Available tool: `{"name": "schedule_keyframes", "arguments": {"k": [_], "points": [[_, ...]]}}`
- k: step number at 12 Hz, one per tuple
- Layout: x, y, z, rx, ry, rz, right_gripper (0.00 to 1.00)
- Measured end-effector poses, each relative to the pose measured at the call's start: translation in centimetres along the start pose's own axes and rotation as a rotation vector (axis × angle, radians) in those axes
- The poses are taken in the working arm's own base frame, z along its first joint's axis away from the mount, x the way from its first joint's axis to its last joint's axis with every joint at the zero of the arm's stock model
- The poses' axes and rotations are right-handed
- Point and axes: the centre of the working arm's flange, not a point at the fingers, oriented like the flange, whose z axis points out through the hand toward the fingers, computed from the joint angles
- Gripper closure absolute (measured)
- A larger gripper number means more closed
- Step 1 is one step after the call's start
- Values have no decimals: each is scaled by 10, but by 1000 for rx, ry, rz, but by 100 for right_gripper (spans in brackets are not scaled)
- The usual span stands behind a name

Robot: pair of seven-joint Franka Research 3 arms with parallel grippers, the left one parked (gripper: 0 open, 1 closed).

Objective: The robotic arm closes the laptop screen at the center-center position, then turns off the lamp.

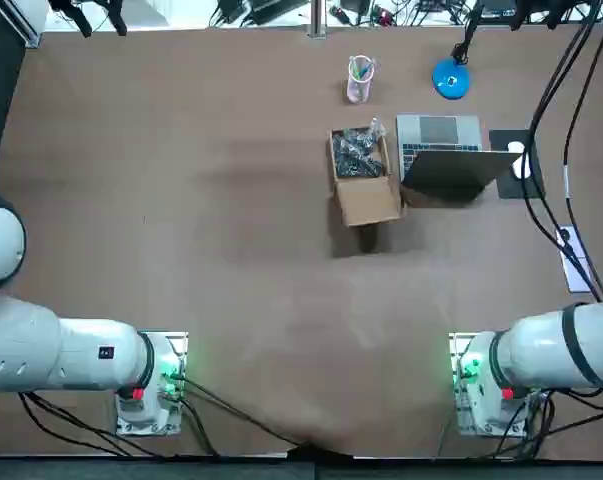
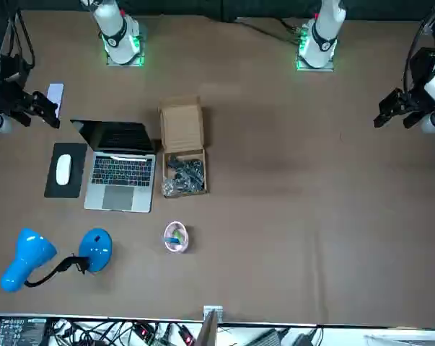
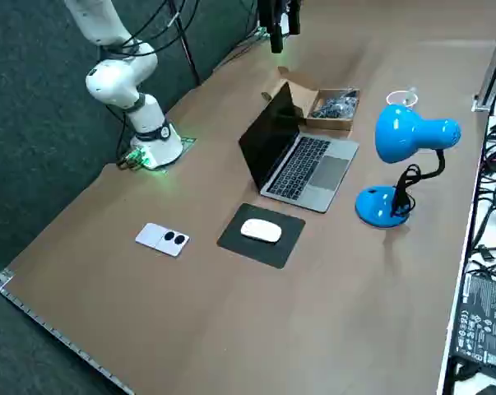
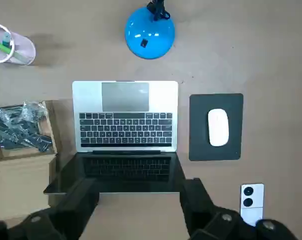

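Top view: the open silver laptop sits right of centre on the brown bench, with the blue desk lamp just beyond it. Wrist view: the black claw gapes wide, holding nothing, by the laptop's screen.

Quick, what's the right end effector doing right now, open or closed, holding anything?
Right end effector: open, holding nothing, hovering by the screen edge of the open laptop.

One each: laptop, lamp, mouse, mouse pad, cardboard box, cup, white device.
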Motion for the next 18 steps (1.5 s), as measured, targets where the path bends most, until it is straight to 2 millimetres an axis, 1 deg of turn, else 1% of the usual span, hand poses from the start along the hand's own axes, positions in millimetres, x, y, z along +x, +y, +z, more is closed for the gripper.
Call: {"name": "schedule_keyframes", "arguments": {"k": [18], "points": [[1,0,-1,1,7,2,0]]}}
